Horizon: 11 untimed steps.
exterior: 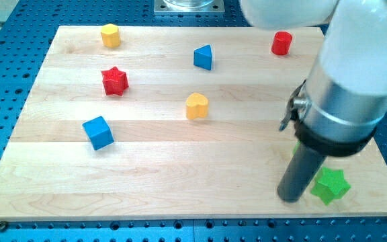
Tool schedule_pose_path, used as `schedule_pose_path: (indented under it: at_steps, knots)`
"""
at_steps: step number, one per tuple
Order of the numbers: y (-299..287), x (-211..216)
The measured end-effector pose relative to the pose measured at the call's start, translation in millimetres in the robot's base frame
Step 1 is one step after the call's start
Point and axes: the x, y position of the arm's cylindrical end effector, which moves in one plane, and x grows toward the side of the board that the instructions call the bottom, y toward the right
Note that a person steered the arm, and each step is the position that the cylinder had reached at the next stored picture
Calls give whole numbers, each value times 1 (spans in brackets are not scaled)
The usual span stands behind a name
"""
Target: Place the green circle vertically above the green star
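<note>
You find the green star-shaped block [330, 185] at the board's lower right corner, just to the view's right of my tip [289, 197]. A green sliver [295, 148] shows behind the rod; its shape cannot be told. The rod stands near upright, tip on the wood, carrying nothing. The pale wooden board [180, 175] lies on a blue perforated table [5, 87]

green star [330, 185] just right of my tip [290, 197], open board [180, 168] leftward
</note>
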Motion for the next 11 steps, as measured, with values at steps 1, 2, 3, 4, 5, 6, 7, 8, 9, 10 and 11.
schedule_pose_path:
  at_steps: [1,2,3,4,5,6,7,8,9,10,11]
  knots:
    - [31,10]
    - [49,5]
    - [35,0]
    - [-19,-32]
    - [-7,-67]
    - [17,-69]
    - [45,-70]
    - [50,-71]
    - [52,-71]
    - [52,-71]
    - [52,-71]
